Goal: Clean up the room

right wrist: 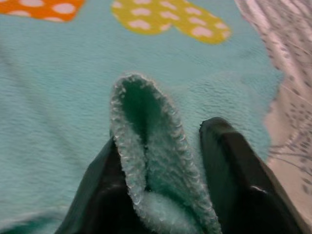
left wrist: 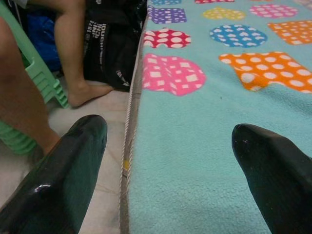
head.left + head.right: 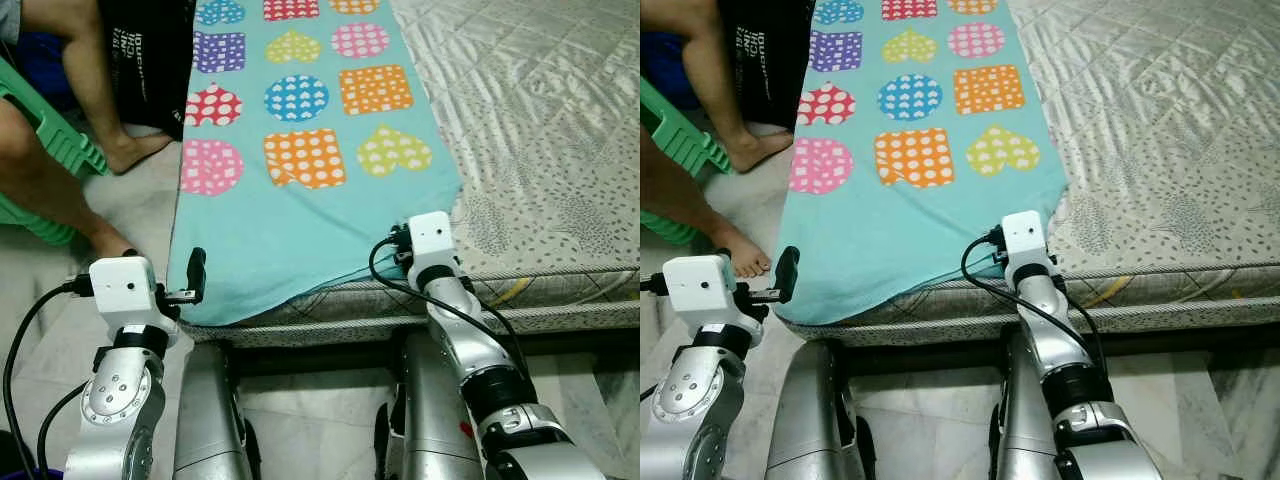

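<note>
Blanket: Turquoise fleece, the blanket (image 3: 300,215) lies flat along the left part of the mattress (image 3: 540,120), patterned with dotted hearts, squares and circles; its near hem sags over the bed's front edge before you.
Right gripper: your right gripper (image 1: 161,195) sits at the blanket's near right corner, at the bed's front edge. From the head camera you see only the white wrist housing (image 3: 432,238) and its black cable there; the right wrist view gives you the rest, a stitched fold of blanket hem standing up between the two black fingers (image 1: 234,170), pinched.
Left gripper: your left gripper (image 2: 170,170) hovers at the blanket's near left corner, spread wide. The left wrist view has one finger (image 2: 63,170) over the floor beside the mattress's corded edge and the other over the fleece, nothing between them. The head views give you a single finger (image 3: 196,272) just off the hem.
Mattress: grey quilted cover, bare to the right of the blanket.
Person: bare legs and feet (image 3: 135,150) rest on the tiled floor to your left, beside a green plastic chair (image 3: 55,140) and a black bag (image 3: 150,60) against the bed.
</note>
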Motion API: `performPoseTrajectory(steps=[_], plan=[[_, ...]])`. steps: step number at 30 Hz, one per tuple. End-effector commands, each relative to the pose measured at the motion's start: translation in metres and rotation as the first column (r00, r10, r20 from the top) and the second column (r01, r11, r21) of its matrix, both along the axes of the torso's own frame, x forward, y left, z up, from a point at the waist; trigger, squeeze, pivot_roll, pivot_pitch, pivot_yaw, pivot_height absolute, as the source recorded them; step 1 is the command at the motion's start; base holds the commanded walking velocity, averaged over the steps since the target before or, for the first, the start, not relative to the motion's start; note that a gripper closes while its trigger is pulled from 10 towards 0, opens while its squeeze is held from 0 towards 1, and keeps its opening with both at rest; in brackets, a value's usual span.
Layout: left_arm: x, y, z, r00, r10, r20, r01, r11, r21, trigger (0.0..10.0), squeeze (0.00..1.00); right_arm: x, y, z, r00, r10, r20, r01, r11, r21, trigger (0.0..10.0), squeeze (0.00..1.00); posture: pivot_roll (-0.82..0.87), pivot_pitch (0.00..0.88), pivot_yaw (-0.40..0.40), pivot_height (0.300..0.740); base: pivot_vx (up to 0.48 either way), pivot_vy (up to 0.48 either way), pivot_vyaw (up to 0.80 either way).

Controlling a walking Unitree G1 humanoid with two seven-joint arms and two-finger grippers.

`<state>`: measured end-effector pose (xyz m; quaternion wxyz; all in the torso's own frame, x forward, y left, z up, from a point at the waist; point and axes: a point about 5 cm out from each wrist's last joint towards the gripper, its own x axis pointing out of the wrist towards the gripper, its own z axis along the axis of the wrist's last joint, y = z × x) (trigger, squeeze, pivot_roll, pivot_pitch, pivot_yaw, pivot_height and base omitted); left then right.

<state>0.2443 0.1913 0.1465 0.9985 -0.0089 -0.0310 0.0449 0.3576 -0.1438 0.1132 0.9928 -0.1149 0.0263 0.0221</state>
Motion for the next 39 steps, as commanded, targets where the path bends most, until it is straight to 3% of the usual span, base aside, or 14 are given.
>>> performPoseTrajectory(steps=[1, 18, 21, 30, 38, 39], plan=[[-0.003, 0.003, 0.001, 1.0, 0.017, -0.005, -0.017, 1.0, 0.003, 10.0, 0.0, -0.004, -0.01, -0.006, 0.999, -0.036, -0.02, 0.037, 0.999, 0.027, 0.0, 0.0, 0.01, 0.227, 0.062, 0.497, 0.0, 0.0, 0.0], [-0.003, 0.004, -0.001, 1.0, 0.027, -0.013, -0.028, 0.999, -0.016, 10.0, 0.0, -0.021, -0.046, -0.007, 0.975, -0.213, -0.062, 0.22, 0.967, 0.13, 0.0, 0.0, -0.01, 0.227, 0.058, 0.497, 0.0, 0.0, 0.0], [-0.003, 0.004, -0.003, 1.0, 0.026, -0.017, -0.026, 0.999, -0.018, 10.0, 0.0, -0.03, -0.056, -0.008, 0.967, -0.24, -0.085, 0.251, 0.955, 0.157, 0.0, 0.0, -0.02, 0.227, 0.06, 0.497, 0.0, 0.0, 0.0], [-0.002, 0.003, -0.004, 1.0, 0.021, -0.021, -0.021, 1.0, -0.023, 10.0, 0.0, -0.054, -0.064, -0.007, 0.962, -0.247, -0.115, 0.265, 0.945, 0.192, 0.0, 0.0, -0.03, 0.228, 0.063, 0.497, 0.0, 0.0, 0.0], [-0.001, 0.003, -0.007, 0.999, 0.013, -0.03, -0.014, 0.999, -0.029, 10.0, 0.0, -0.07, -0.07, -0.011, 0.958, -0.24, -0.16, 0.265, 0.951, 0.16, 0.4, 0.0, -0.04, 0.223, 0.066, 0.497, 0.0, 0.0, 0.0], [-0.001, 0.002, -0.007, 0.999, 0.011, -0.031, -0.012, 0.999, -0.03, 10.0, 0.0, -0.072, -0.07, -0.012, 0.956, -0.24, -0.172, 0.266, 0.953, 0.149, 10.0, 0.0, -0.04, 0.223, 0.066, 0.497, 0.0, 0.0, 0.0]])
